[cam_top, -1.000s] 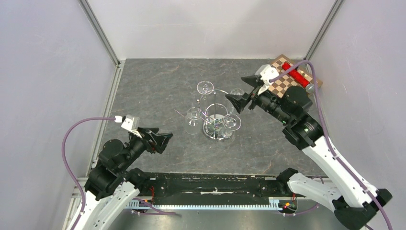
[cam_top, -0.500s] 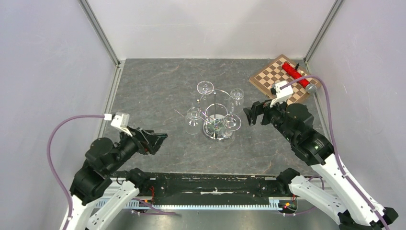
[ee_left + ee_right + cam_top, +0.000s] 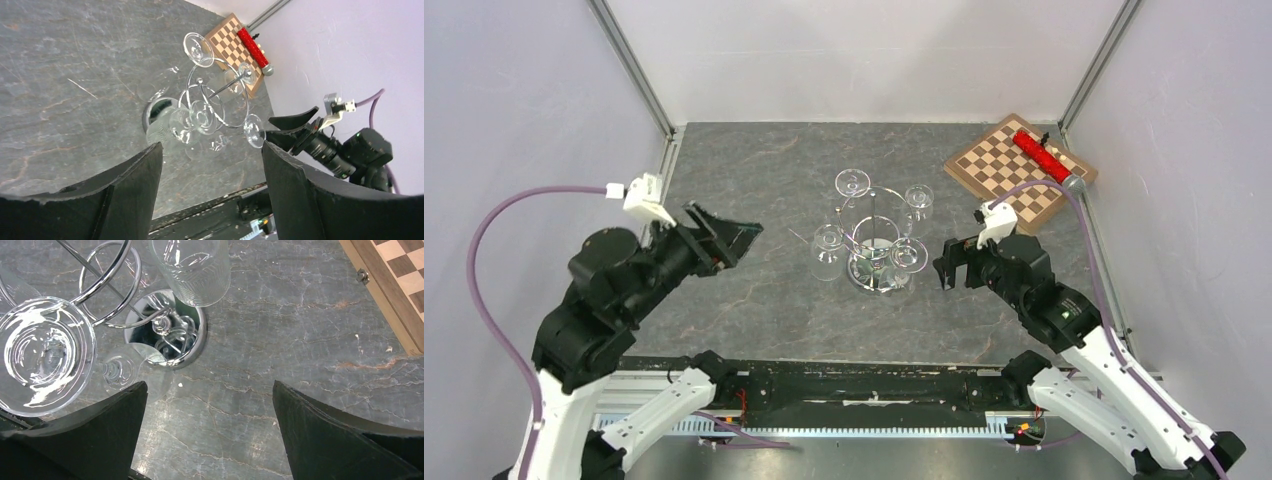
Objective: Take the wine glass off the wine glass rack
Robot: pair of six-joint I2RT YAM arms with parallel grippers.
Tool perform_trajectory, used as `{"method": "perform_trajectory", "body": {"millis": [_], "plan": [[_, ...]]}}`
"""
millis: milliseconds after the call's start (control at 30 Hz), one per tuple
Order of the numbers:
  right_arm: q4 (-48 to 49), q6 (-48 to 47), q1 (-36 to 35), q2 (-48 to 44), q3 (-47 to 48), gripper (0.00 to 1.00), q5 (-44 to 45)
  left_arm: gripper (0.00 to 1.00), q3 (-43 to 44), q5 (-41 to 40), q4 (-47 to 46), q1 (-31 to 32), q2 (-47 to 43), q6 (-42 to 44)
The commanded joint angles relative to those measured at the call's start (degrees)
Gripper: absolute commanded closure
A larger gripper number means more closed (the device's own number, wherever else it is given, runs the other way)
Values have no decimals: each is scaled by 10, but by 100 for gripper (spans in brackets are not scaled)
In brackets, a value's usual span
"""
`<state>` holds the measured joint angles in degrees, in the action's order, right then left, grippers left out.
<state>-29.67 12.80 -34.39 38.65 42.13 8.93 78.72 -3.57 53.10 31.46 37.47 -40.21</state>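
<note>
right gripper and left gripper both gape empty; if the right one nudges the nearest wine glass sideways, the wine glass rack could tip over.

Bright, even overhead light, shadows soft. Hard glare on wine glass foot and wine glass rack mirror base. Wrist views warp at edges.

Right gripper drawn back from over the chessboard to just right of the glass rack, chessboard now mostly uncovered, left gripper raised higher, its purple cable arched wider.
</note>
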Motion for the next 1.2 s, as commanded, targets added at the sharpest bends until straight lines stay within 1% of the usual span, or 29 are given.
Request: {"method": "perform_trajectory", "body": {"millis": [0,167,267,333,433,533,600,667,767,833,900,1000,1167], "plan": [[-1,4,-2,-14,27,2,8,22,38,14,-11,-3,64,-82],[-9,26,-1,-51,30,4,12,24,82,27,7,-3,120,-103],[-10,37,-1,-71,22,5,11,24,83,28,19,-4,132,-116],[-21,39,-1,-76,29,6,9,24,67,33,12,-5,132,-129],[-49,39,-2,-78,51,8,15,23,29,65,-6,-9,129,-152],[-73,33,-1,-85,68,9,24,23,-16,102,-40,-26,129,-173],[-81,31,-1,-94,72,9,31,24,-48,154,-70,-56,135,-191],[-87,31,-2,-103,73,9,37,27,-79,208,-99,-88,139,-210],[-89,34,-2,-116,69,9,40,27,-102,241,-120,-123,141,-214],[-90,35,-2,-122,65,10,39,28,-112,272,-133,-134,153,-218],[-92,35,-1,-124,62,10,39,30,-122,277,-135,-134,161,-221],[-93,33,-1,-125,65,9,40,31,-130,275,-139,-135,165,-223],[-86,28,-1,-127,63,9,47,35,-139,311,-147,-135,183,-223]]}}
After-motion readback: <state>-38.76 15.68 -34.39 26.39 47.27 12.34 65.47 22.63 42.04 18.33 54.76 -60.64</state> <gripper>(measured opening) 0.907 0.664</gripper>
